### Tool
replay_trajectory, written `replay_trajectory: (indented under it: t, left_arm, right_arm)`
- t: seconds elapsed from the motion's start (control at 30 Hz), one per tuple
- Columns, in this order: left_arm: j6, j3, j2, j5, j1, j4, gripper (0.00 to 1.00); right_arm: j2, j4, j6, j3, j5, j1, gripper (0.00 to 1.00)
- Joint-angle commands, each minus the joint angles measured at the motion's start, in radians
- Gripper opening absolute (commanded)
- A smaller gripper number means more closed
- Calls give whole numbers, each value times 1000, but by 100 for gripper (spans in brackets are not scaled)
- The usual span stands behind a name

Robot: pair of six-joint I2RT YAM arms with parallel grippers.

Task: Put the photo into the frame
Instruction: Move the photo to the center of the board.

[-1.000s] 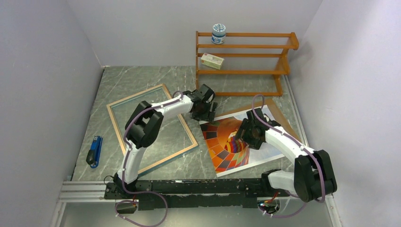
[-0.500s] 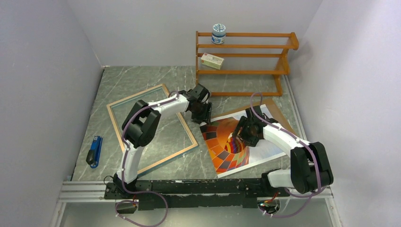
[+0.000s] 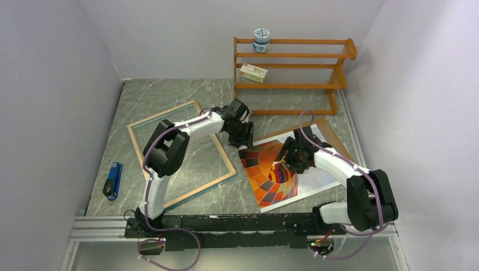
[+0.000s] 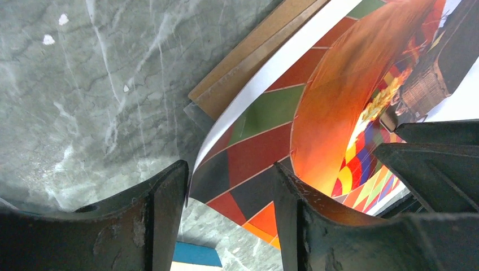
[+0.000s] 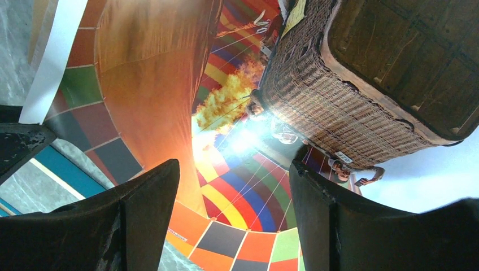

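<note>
Top view: left gripper [image 3: 244, 141] is covering the photo [image 3: 265, 183]'s far-left corner, and right gripper [image 3: 286, 164] is hiding its middle. Photo is burying most of the backing board [image 3: 334, 131]. Left arm [image 3: 192, 129] is crossing the frame [image 3: 164, 114]'s right rim. Jar [image 3: 261, 40] and box [image 3: 253, 72] labels are showing too small to read. Wrist views are cropping the photo.

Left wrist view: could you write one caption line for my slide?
Left gripper, jaws apart, at a corner of the photo, which overlaps a brown board on the marble table.
</note>
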Motion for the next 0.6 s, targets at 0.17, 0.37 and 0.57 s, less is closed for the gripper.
replay_trajectory:
  t: [0.17,0.37,0.57]
  left_arm:
    - [-6,-29,-75,45,1,-13,56]
    - [1,-53,-126,43,8,-22,52]
    - [4,-82,-156,75,34,8,42]
  right_arm:
    - [57,4,14,-72,-16,1,75]
    - [54,23,9,-77,-19,0,75]
    - [61,34,3,-76,-21,0,75]
